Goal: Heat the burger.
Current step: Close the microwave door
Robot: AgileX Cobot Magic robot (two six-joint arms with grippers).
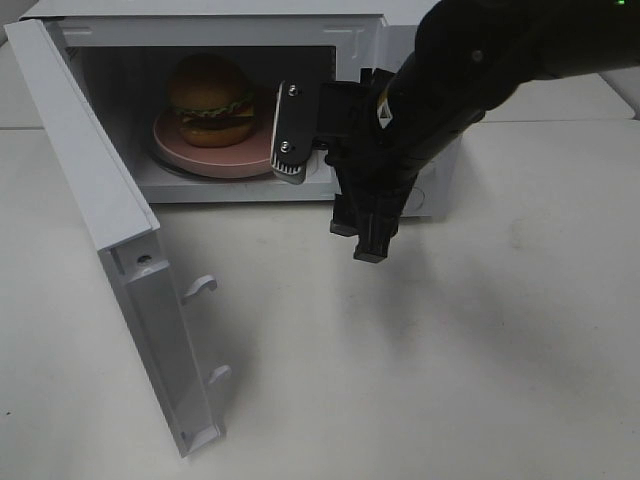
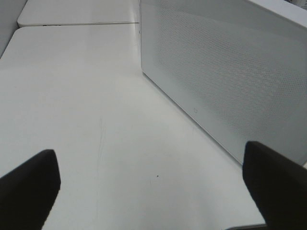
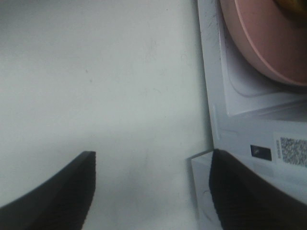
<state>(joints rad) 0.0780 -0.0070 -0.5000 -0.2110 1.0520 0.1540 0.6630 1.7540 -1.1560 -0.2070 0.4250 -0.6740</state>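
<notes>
The burger point(image 1: 210, 100) has a golden-brown bun, green lettuce and dark filling. It sits on a round pink plate point(image 1: 200, 157) inside the open white microwave point(image 1: 350, 40). My right gripper point(image 1: 358, 240) hangs in front of the microwave's right part, fingers pointing down, open and empty, apart from the burger. In the right wrist view my right gripper point(image 3: 151, 191) is open over the table beside the microwave's front edge, with the plate point(image 3: 273, 48) at the corner. My left gripper point(image 2: 153, 191) is open and empty beside the microwave's perforated wall point(image 2: 225, 72). It does not show in the exterior view.
The microwave door point(image 1: 100, 190) stands swung wide open to the left, its two latch hooks point(image 1: 200, 287) sticking out over the white table point(image 1: 480, 350). A table seam point(image 2: 76, 24) runs behind the left gripper's area.
</notes>
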